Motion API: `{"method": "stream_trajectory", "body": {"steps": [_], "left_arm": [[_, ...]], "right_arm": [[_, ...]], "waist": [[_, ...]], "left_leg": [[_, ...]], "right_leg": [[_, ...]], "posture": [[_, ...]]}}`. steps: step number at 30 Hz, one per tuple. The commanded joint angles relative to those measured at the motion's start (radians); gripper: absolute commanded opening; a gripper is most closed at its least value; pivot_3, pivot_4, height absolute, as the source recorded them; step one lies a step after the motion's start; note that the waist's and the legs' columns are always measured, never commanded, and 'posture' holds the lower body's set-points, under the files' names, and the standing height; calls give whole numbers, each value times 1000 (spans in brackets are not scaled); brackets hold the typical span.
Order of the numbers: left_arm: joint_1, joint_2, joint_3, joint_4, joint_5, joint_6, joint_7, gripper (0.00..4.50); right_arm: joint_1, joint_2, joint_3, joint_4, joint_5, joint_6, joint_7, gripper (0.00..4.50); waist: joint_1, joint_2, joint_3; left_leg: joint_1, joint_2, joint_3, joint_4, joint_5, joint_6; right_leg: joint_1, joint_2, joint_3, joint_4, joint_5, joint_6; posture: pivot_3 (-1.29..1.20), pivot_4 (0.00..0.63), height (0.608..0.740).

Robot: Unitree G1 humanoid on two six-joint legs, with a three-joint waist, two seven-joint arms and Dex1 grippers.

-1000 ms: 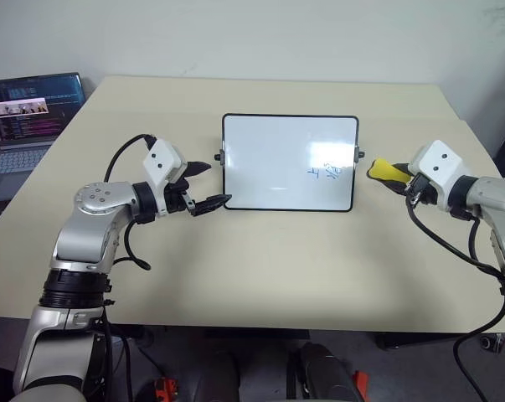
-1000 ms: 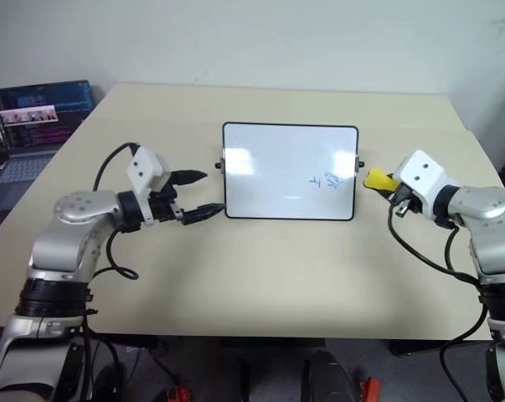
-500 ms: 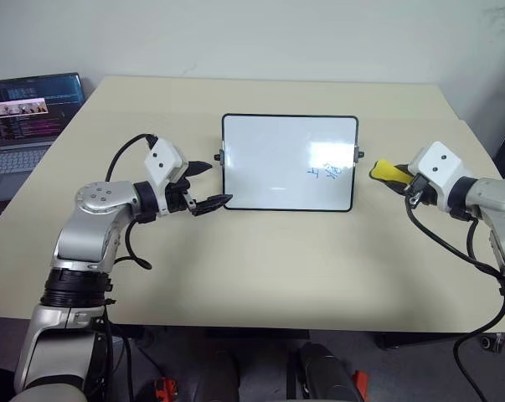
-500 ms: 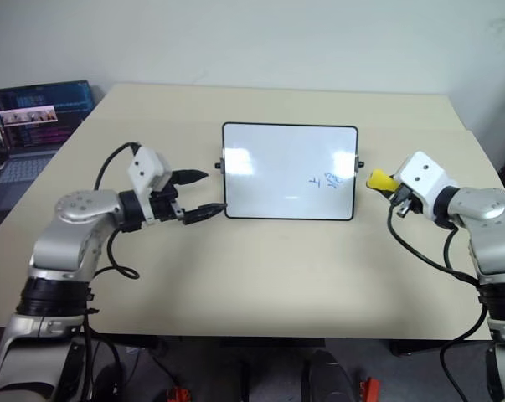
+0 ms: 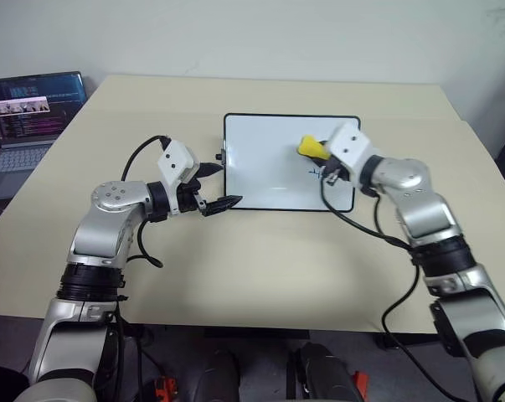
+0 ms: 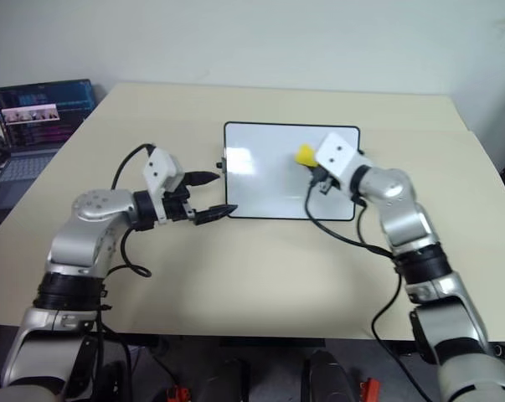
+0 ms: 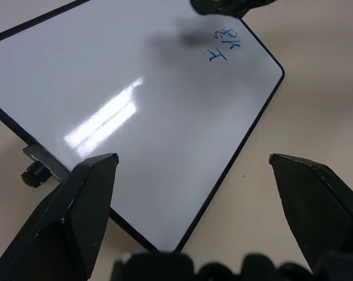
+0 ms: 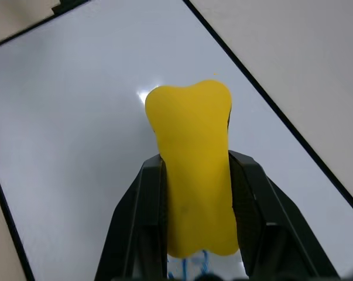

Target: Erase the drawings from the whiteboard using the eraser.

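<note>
Your right gripper (image 5: 317, 157) has swung in over the glossy black-framed whiteboard (image 5: 269, 167), jaws clamped on the yellow block eraser (image 8: 194, 175), w/ blue marker drawings (image 7: 221, 45) just below them. Left gripper (image 5: 217, 186): jaws spread, board's corner between. Wiping can start.

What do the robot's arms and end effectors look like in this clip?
Both arms are silver-grey metal segments with black joint rings. Each wrist carries a white box-shaped housing, and a loose black cable loops from it back along the forearm. The left end effector and right end effector each have two black, tapering, pointed fingers. No markings are legible.
</note>
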Motion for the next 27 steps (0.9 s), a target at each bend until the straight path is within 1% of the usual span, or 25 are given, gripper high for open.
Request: {"method": "stream_trajectory", "body": {"steps": [1, 11, 17, 23, 27], "left_arm": [[-10, 13, 16, -31, -3, -19, -8, 4500], [16, 20, 26, -61, -8, -6, -1, 4500], [19, 20, 28, -66, -8, -3, 2, 4500], [11, 20, 29, -66, -8, -1, 6, 4500], [7, 28, 34, -64, -5, -2, 8, 4500]], "right_arm": [[-56, 18, 10, 96, -44, -68, -52, 1108], [-117, 34, 17, 319, -102, -163, -109, 1108], [-141, 33, 14, 394, -115, -206, -115, 1108], [-116, 46, 38, 437, -125, -246, -69, 1107], [-53, 48, 60, 459, -136, -257, -31, 1106]], "waist": [[1, 0, 0], [-6, 0, 0], [-6, 0, 0], [-7, 0, 0], [-7, -1, -1]], "left_leg": [[0, 0, 0, 0, 0, 0], [0, 0, 0, 0, 0, 0], [1, 0, 0, 0, 0, 0], [1, 0, 0, 1, 0, 0], [2, 0, 0, 1, 0, 0]], "right_leg": [[0, 0, 0, 0, 0, 0], [0, 0, 0, 0, 0, 0], [0, 0, 0, 1, 0, 0], [1, 0, 0, 2, 0, 0], [1, 0, 0, 2, 0, 0]], "posture": [[0, 150, 740], [0, 150, 740], [0, 150, 740], [0, 150, 740], [0, 150, 740]]}}
